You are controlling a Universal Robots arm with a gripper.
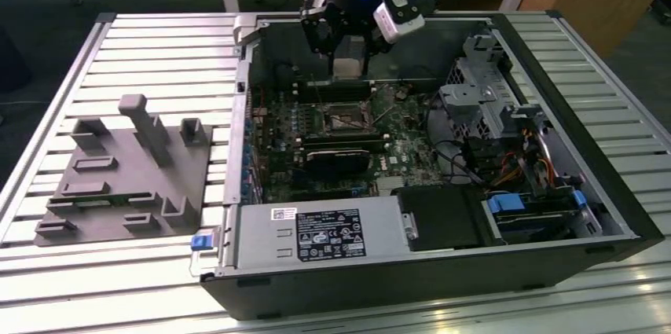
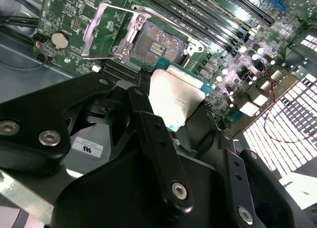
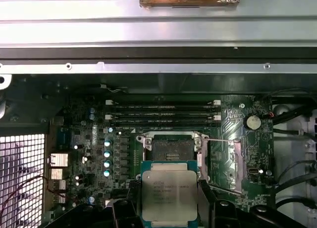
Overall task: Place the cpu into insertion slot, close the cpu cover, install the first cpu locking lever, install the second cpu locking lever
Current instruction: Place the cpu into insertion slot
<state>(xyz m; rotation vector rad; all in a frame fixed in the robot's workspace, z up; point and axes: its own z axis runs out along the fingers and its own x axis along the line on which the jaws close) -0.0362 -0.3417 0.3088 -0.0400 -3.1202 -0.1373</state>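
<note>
**Pincer** [image 1: 348,60]: closed on the cpu, gripping it by two opposite edges. It hangs inside the open computer case [image 1: 419,283], above the motherboard and near the insertion slot [image 1: 346,119].

**Cpu** [image 3: 170,196]: flat square chip with a grey-silver top and a green rim. It is held in the air just beside the insertion slot, not touching it. The second wrist view shows it [image 2: 176,97] tilted between the black pincer arms.

**Insertion slot** [image 3: 173,150]: square socket on the motherboard, empty, with its contact field bare.

**Cpu cover** [image 3: 234,159]: metal frame plate, swung open and standing up at one side of the insertion slot. In the second wrist view [image 2: 106,30] its open centre is plain.

**Lever rod** [image 3: 220,140]: thin wire running from a corner of the insertion slot toward the cover.

**Memory slots** [image 3: 163,112]: parallel rows just beside the insertion slot, on the side away from the cpu.

**Coin cell** [image 3: 253,121]: round and silver, beyond the cover from the insertion slot.

**Table** [image 1: 157,51]: slatted metal, carrying the case.

**Grey fixture tray** [image 1: 126,177]: on the table outside the case, well apart from the insertion slot, at the exterior view's left.
</note>
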